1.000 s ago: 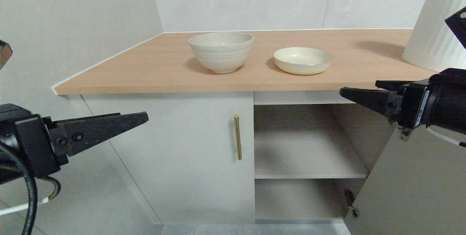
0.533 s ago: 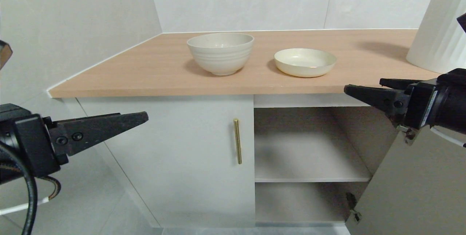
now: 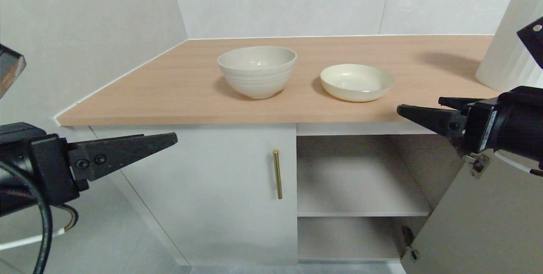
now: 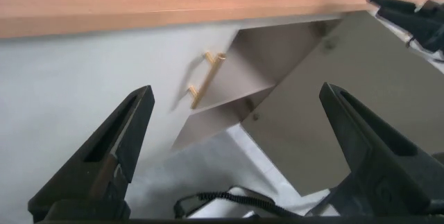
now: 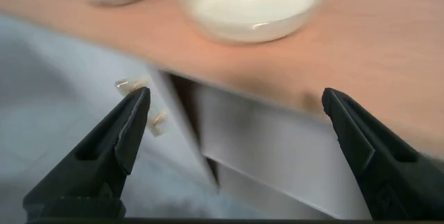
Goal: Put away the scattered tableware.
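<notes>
The left fingers [image 3: 127, 151] are spread wide apart and hold nothing. The right fingers [image 3: 424, 118] are also spread wide and hold nothing. The left pair hangs lower than the wooden surface [image 3: 169, 96], at the height of the white cabinet under it; the right pair is about level with the front edge of the surface.

The task's things are two pieces of cream tableware, and both stand upright on the surface. The deep ribbed bowl [image 3: 256, 70] is above and beyond the left fingers, on the side toward the right fingers and well apart from both pairs. The shallow dish [image 3: 356, 82] is near the bowl but not touching it. It stands a little beyond the tips of the right fingers, near the front edge of the surface. In the right wrist view the dish [image 5: 250, 5] lies ahead, between the two spread fingers [image 5: 111, 148].

Ahead of the left fingers is the closed cabinet door with its upright brass handle [image 3: 276, 174]. In the left wrist view this handle [image 4: 206, 78] shows between the two spread fingers [image 4: 104, 154]. The other cabinet door [image 3: 479, 223] is swung open and is below the right fingers. Beside their tips, toward the left fingers, the open compartment shows one shelf [image 3: 360, 189]. A tall white ribbed object [image 3: 509, 53] stands on the surface behind the right fingers.
</notes>
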Controlling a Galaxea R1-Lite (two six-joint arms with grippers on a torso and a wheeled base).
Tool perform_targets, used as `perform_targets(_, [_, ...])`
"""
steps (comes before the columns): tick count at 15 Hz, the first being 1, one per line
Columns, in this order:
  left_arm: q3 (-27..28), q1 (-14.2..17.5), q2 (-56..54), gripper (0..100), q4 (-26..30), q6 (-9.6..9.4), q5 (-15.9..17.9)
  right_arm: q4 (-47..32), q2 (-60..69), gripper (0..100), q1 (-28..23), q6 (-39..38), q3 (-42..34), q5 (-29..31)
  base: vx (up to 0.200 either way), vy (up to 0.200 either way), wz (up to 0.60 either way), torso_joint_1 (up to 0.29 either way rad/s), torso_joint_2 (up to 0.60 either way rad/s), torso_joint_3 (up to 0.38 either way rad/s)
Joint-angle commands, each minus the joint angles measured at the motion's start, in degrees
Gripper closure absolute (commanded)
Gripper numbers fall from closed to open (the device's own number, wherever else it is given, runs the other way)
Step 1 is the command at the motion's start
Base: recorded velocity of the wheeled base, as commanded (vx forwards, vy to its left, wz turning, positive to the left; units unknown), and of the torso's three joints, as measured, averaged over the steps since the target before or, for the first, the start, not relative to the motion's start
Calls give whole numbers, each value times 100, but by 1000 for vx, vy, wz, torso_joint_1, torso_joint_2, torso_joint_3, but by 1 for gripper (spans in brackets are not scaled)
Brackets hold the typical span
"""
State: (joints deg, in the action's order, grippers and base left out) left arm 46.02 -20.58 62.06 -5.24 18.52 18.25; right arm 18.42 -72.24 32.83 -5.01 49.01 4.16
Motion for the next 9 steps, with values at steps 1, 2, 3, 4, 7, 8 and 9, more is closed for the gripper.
perform_targets(1, [4,1,43,0,-21,3,3,21,-62,0,4,0,4,-3,0,0,0,139,-535,-330])
perform_targets(2, [4,1,43,0,-21,3,3,21,-71,0,-5,0,4,-3,0,0,0,105,-540,-305])
perform_targets(3, [4,1,43,0,-12,3,21,21,-88,0,-13,-9,4,-3,0,0,0,115,-496,-290])
perform_targets(4, [4,1,43,0,-12,3,21,21,-97,0,-13,-9,4,-3,0,0,0,159,-471,-305])
perform_targets(7, [4,1,87,0,-12,3,21,30,-185,0,-119,0,12,-3,0,0,0,162,-456,-300])
perform_targets(8, [12,1,87,0,-12,3,21,30,-211,0,-128,0,12,-3,0,0,0,198,-466,-286])
perform_targets(9, [39,1,87,0,-12,3,21,30,-229,0,-136,-9,12,-3,0,0,0,144,-354,-212])
